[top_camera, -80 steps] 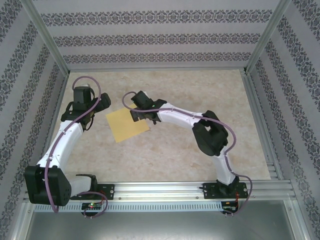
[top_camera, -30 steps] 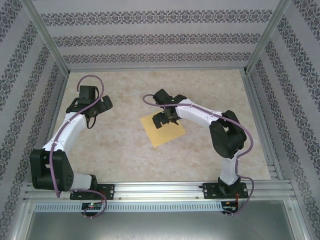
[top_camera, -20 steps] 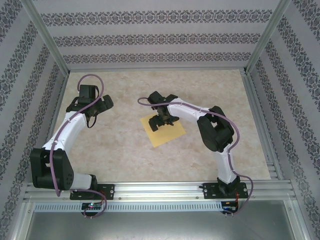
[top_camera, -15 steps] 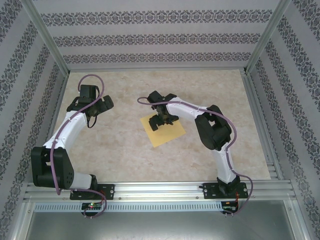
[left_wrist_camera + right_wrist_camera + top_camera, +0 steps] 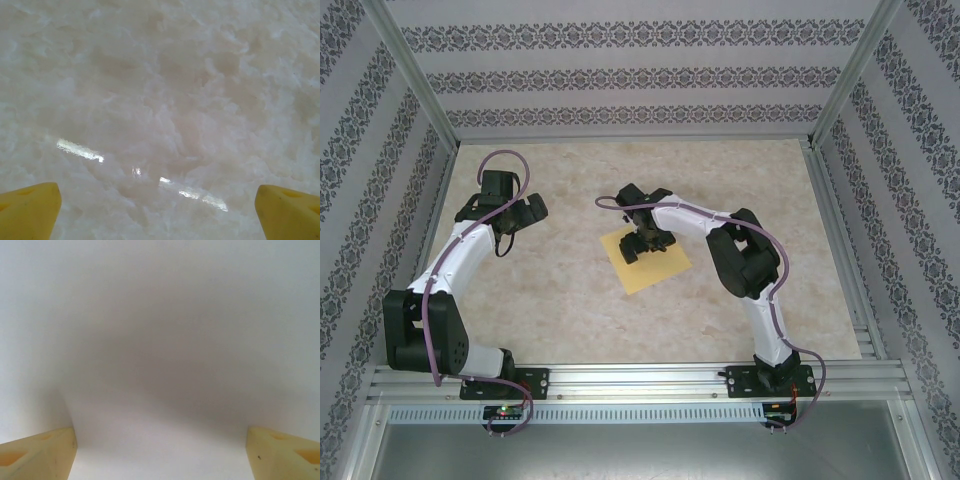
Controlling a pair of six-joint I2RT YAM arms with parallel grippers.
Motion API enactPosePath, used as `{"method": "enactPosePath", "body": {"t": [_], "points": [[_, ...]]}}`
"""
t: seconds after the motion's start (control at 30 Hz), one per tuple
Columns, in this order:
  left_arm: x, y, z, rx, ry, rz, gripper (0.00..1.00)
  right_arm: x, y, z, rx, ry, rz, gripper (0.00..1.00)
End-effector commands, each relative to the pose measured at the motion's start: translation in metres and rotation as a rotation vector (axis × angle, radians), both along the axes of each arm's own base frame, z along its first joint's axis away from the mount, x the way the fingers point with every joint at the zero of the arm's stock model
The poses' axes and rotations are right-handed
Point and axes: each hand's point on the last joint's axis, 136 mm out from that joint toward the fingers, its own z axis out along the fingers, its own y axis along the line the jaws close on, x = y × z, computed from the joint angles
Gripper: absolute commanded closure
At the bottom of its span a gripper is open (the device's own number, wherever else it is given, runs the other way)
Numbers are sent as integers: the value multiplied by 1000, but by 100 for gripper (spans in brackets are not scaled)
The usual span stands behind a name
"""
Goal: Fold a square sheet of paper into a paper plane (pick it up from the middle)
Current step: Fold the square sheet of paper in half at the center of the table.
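The square sheet of paper point(image 5: 655, 265), yellow-orange, lies flat on the marble table, turned like a diamond, right of centre. My right gripper point(image 5: 642, 243) points down onto its upper part, hiding the top corner. In the right wrist view its fingers point(image 5: 37, 455) stand wide apart at the bottom corners, open, over a plain pale surface point(image 5: 160, 340), the sheet seen close up. My left gripper point(image 5: 517, 214) hovers open over bare table well left of the sheet; its yellow fingertips point(image 5: 27, 210) sit far apart with nothing between them. No paper plane is in view.
The marble table point(image 5: 570, 300) is boxed in by patterned walls point(image 5: 640, 75) and metal frame posts point(image 5: 415, 80). A metal rail point(image 5: 640, 380) carrying both arm bases runs along the near edge.
Earlier the sheet went from left of centre to right of centre under the right gripper. In the last second that gripper shifted slightly left over the sheet and its elbow swung left. The sheet stayed put.
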Motion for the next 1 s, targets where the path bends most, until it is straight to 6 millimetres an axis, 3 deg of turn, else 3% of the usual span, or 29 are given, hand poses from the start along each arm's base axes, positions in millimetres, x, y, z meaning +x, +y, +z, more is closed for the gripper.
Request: {"method": "enactPosePath", "body": {"t": [0.0, 0.3, 0.47, 0.57, 0.67, 0.83, 0.97], "points": [[4, -5, 5, -13, 3, -5, 0, -24, -30, -49, -91, 131, -26, 15], [3, -5, 3, -15, 12, -3, 0, -24, -43, -52, -134, 125, -38, 23], [3, -4, 3, -15, 15, 0, 0, -18, -36, -37, -97, 97, -44, 28], [2, -5, 1, -20, 18, -2, 0, -15, -18, -17, -9, 78, -38, 34], [2, -10, -1, -42, 19, -16, 0, -17, 13, 8, 148, 73, -30, 44], [1, -23, -5, -103, 15, -61, 0, -19, 78, 64, 575, 85, -50, 55], [0, -39, -10, -186, 7, -107, 0, -14, 103, 104, 829, 71, -71, 60]]}}
